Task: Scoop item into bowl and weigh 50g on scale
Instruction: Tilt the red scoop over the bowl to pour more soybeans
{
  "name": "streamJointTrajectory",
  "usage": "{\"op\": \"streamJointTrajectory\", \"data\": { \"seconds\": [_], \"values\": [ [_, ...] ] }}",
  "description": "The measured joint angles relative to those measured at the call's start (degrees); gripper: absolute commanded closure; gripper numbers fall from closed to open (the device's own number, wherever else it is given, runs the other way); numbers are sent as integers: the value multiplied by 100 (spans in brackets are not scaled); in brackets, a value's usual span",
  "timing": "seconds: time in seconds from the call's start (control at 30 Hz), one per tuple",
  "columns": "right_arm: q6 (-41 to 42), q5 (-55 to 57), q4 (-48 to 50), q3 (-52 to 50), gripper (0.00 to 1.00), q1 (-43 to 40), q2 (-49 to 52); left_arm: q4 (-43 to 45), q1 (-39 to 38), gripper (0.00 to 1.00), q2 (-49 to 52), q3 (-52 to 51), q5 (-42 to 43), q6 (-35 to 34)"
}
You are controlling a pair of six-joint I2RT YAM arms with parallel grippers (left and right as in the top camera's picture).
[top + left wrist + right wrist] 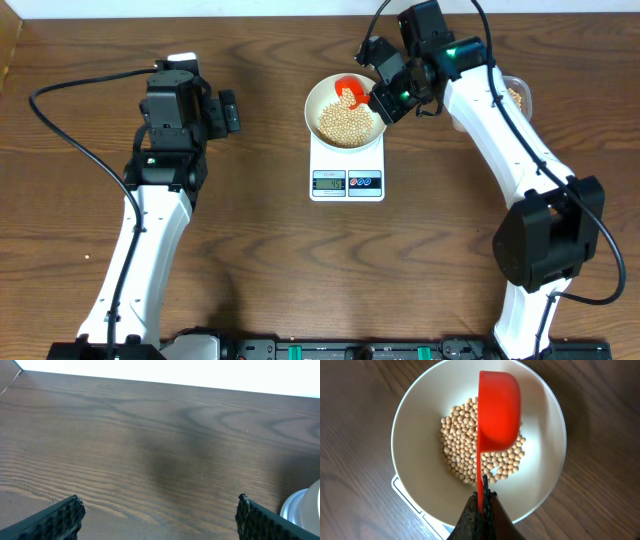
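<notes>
The right gripper (482, 505) pinches a red scoop (499, 410), tilted over the beans (457, 445) in the bowl (410, 425) on the scale (347, 182); the left gripper (157, 515) has its fingers spread apart.

Overhead, everything is evenly lit and sharp: the bench (260, 250) shows crisp grain, and my arms cast only faint, soft shadows. From my left wrist the far edge burns out to blank white, a dim shadow smudges the middle of the wood, and my left tool (159, 500) is dark and soft-edged. My right wrist view is bright; the red scoop (499, 415) looks saturated, and my right tool (482, 507) is blurred close up.
</notes>
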Motion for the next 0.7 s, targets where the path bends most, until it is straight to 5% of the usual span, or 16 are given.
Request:
{"op": "streamJointTrajectory", "data": {
  "seconds": [0.7],
  "values": [
    [-245, 262, -131, 31, 99, 170, 0, 0, 0, 1, 0, 0, 0, 2]
  ]
}}
